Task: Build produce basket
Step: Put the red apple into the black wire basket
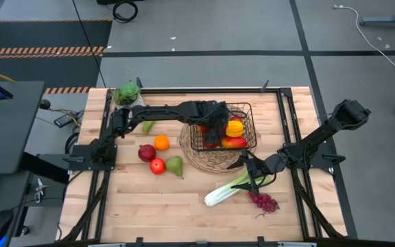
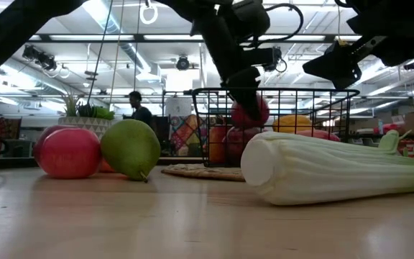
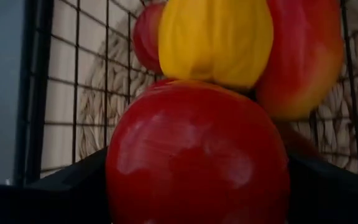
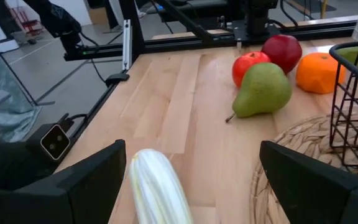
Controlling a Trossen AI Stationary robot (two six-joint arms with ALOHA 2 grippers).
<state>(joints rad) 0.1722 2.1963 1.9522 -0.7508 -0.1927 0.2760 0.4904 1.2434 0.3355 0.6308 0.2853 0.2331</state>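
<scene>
**Left gripper holds a red apple over the basket**

Left gripper (image 1: 214,130) of mine reaches across from the left side of the table and sits over the black wire-mesh basket (image 1: 249,110), clenched on a red apple (image 3: 197,155). In my left wrist view the apple fills the space between my two dark fingers, with a yellow pepper (image 3: 216,40) and a red-and-yellow fruit (image 3: 306,56) just beyond it, inside the mesh. From table height the apple (image 2: 250,114) hangs at the level of the basket's upper rim (image 2: 275,91).

The basket stands on a round woven straw mat (image 1: 197,159) near the middle of the table (image 1: 149,206). It already holds the yellow pepper (image 1: 234,127) and the red-and-yellow fruit (image 1: 234,143).

My right gripper (image 1: 254,167) hovers low over the table to the right of the mat, its fingers spread apart, above the long pale-green celery (image 1: 226,189). The celery lies flat on the wood, and a bunch of purple grapes (image 1: 264,202) lies just beside its leafy end.

Left of the mat, loose on the table, are an orange (image 1: 161,143), two red apples (image 1: 147,152) and (image 1: 158,166), and a green pear (image 1: 175,165). A potted green plant (image 1: 126,93) stands at the far left corner.
</scene>
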